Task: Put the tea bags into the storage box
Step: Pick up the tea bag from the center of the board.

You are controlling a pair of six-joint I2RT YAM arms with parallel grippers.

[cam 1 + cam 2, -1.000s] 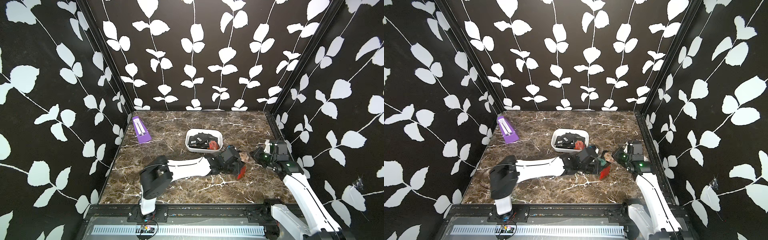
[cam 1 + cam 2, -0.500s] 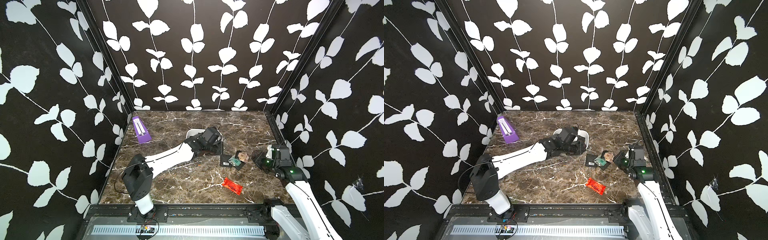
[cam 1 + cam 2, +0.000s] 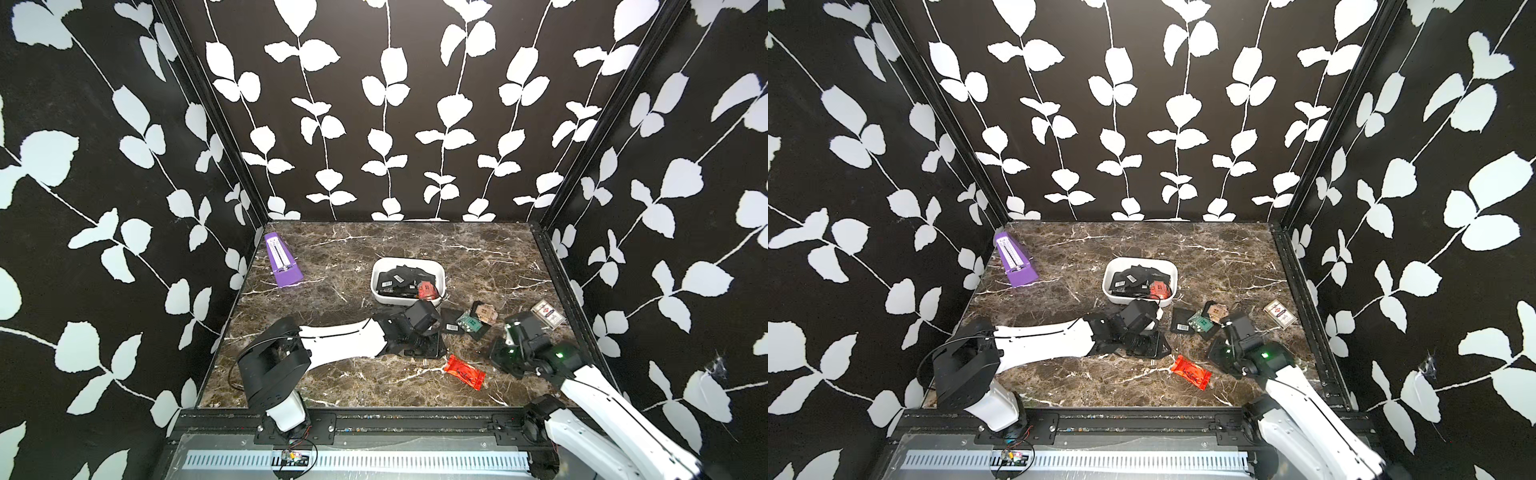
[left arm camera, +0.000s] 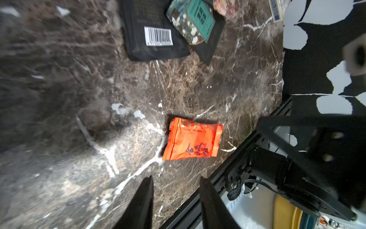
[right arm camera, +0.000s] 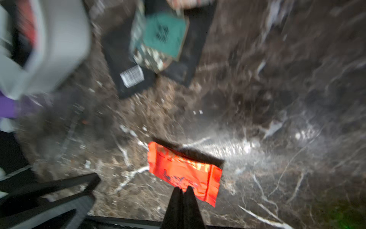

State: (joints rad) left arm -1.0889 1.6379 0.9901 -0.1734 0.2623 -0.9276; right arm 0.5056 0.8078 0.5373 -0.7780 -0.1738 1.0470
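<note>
The white storage box [image 3: 409,261] [image 3: 1140,261] holds several black tea bags and a red one [image 3: 426,289]. More tea bags lie on the marble to its right: a black one with a barcode [image 3: 452,322] [image 4: 156,35], a green one [image 3: 468,322] and a tan one [image 3: 484,312]. An orange one [image 3: 464,372] [image 4: 193,138] [image 5: 184,170] lies apart near the front. My left gripper [image 3: 432,353] [image 4: 175,178] is open and empty, just left of the orange bag. My right gripper [image 3: 496,361] [image 5: 184,188] is shut at that bag's right edge, with nothing in it.
A purple metronome [image 3: 282,262] stands at the back left by the wall. A white-and-red card pack [image 3: 547,313] lies by the right wall. The black front rail [image 3: 374,415] borders the table just in front of the orange bag.
My left arm has swung from over the box back to the front, and its jaws have parted. My right gripper has moved in toward the orange bag.
</note>
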